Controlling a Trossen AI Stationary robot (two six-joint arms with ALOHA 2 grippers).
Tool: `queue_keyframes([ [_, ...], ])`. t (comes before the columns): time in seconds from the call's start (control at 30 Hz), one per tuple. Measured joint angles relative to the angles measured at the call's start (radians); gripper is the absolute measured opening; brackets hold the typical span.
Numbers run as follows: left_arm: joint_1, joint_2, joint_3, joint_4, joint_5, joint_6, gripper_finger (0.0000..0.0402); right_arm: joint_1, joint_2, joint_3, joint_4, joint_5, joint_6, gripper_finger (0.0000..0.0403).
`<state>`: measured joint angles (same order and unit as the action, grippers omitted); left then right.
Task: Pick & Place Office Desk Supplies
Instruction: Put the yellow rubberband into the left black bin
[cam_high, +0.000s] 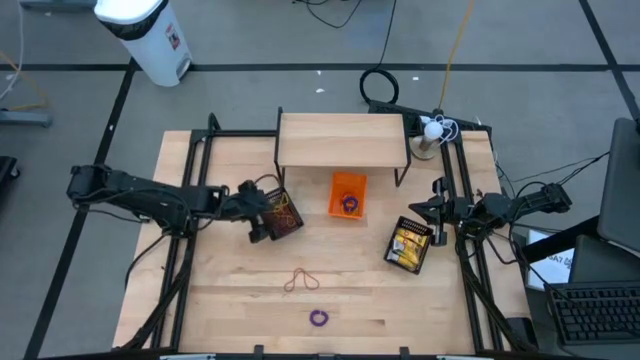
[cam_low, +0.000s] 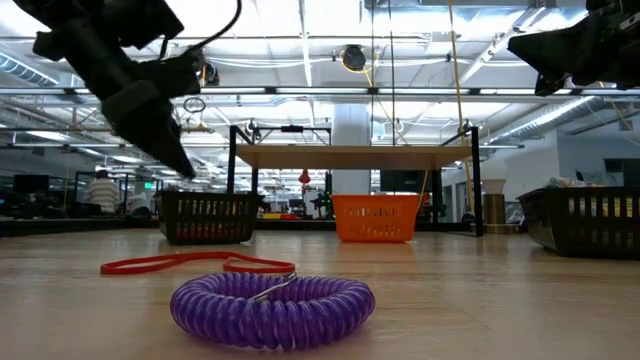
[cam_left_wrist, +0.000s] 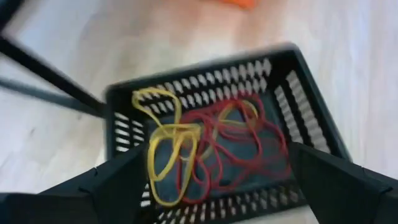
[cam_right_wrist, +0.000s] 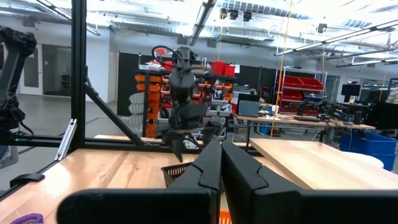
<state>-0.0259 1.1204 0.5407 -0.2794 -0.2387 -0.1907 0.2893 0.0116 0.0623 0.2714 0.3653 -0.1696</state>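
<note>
**Operator:** Which step am I on?

**Observer:** Your left gripper (cam_high: 262, 222) hangs over the black basket (cam_high: 285, 213), at about nine o'clock from the orange basket (cam_high: 347, 194). Its jaws stand wide apart with nothing between them, touching nothing I can see. The left wrist view looks straight down on red and yellow rubber bands (cam_left_wrist: 205, 146) piled inside. I'd judge a drop-off is just done there and the next pick is due.

**Operator:** What's left out?

**Observer:** An orange-red rubber band (cam_high: 302, 280) lies loose on the table, at roughly six o'clock from the black basket. A purple coil ring (cam_high: 318, 318) sits near it, further toward six o'clock.

**Operator:** And the next move?

**Observer:** You'd probably lift clear of the basket rim, swing toward the band, and come down low. It lies flat, so your fingertips must nearly scrape the wood.

**Operator:** The right side?

**Observer:** Your right gripper (cam_high: 437, 208) waits at three o'clock, jaws closed on nothing, just beside the basket of yellow pieces (cam_high: 410, 245).
</note>
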Motion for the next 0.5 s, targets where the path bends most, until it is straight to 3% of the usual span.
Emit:
queue_keyframes([
  [0.13,-0.04,0.007,0.003,-0.024,0.006,0.102,0.0365,0.0,0.0,0.0,-0.001,0.0,-0.001,0.0004],
  [0.3,-0.073,0.008,0.003,-0.034,-0.114,0.193,0.0353,0.0,0.0,0.0,-0.003,0.0,0.0,0.0004],
  [0.5,-0.123,0.007,0.004,0.019,-0.156,0.289,0.0352,0.0,0.0,0.0,-0.004,0.0,0.0,0.0004],
])
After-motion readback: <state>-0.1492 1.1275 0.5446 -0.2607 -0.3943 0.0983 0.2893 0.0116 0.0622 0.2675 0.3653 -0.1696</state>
